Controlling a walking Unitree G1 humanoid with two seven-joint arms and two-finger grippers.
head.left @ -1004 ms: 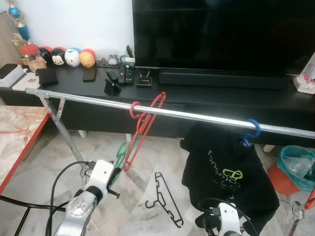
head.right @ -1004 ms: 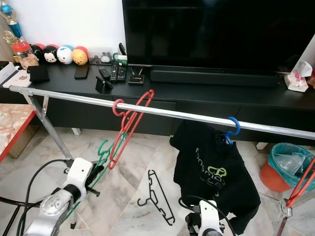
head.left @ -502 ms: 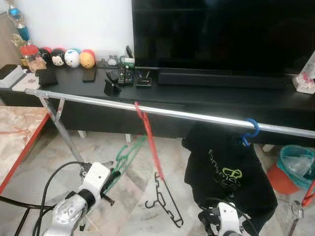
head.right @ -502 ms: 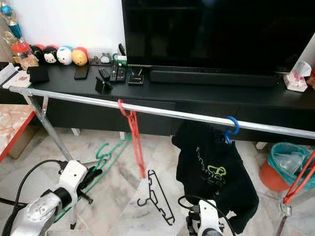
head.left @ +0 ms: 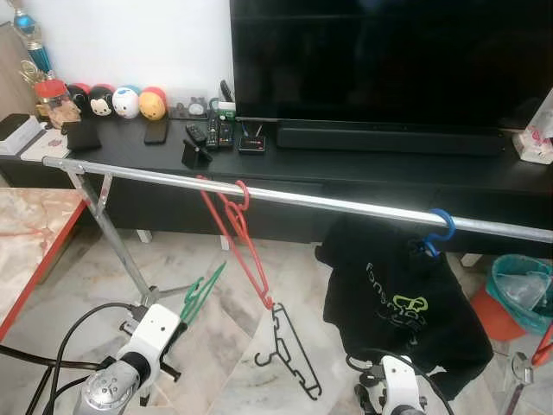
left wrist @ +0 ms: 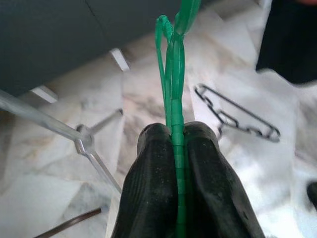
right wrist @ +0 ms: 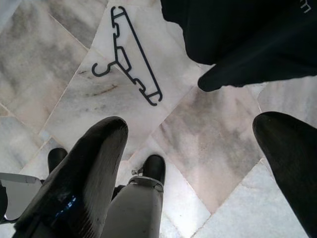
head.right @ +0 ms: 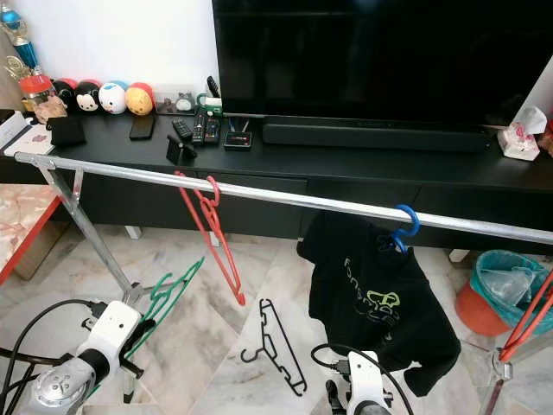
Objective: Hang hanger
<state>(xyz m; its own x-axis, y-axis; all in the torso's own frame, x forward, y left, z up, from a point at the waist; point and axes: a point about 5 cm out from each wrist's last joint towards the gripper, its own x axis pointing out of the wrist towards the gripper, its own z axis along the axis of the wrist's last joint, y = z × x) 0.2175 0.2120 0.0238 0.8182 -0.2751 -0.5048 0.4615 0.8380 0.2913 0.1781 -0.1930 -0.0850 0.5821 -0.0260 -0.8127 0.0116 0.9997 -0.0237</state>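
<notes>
A silver rail point(head.left: 346, 206) runs across in front of the TV console. On it a red hanger point(head.left: 244, 238) hangs by its hook, slanting down to the right. Further right, a blue hanger point(head.left: 442, 226) carries a black T-shirt point(head.left: 402, 298). My left gripper point(left wrist: 177, 131) is low at the left, below the rail, shut on a green hanger point(left wrist: 173, 74) that points up toward the rack point(head.left: 201, 294). A black hanger point(head.left: 289, 350) lies on the marble floor. My right gripper point(right wrist: 190, 124) hangs open above the floor near the black hanger point(right wrist: 131, 54) and the shirt's hem.
The rack's slanted leg point(head.left: 117, 238) and foot stand just beyond my left arm. A black console point(head.left: 363, 169) with a TV, toys and remotes is behind the rail. A red-edged marble table point(head.left: 30, 233) is at the left, a teal bin point(head.left: 523, 294) at the right.
The red hanger swung round on its hook, which stayed at nearly the same place on the rail. My left gripper drew down and back with the green hanger.
</notes>
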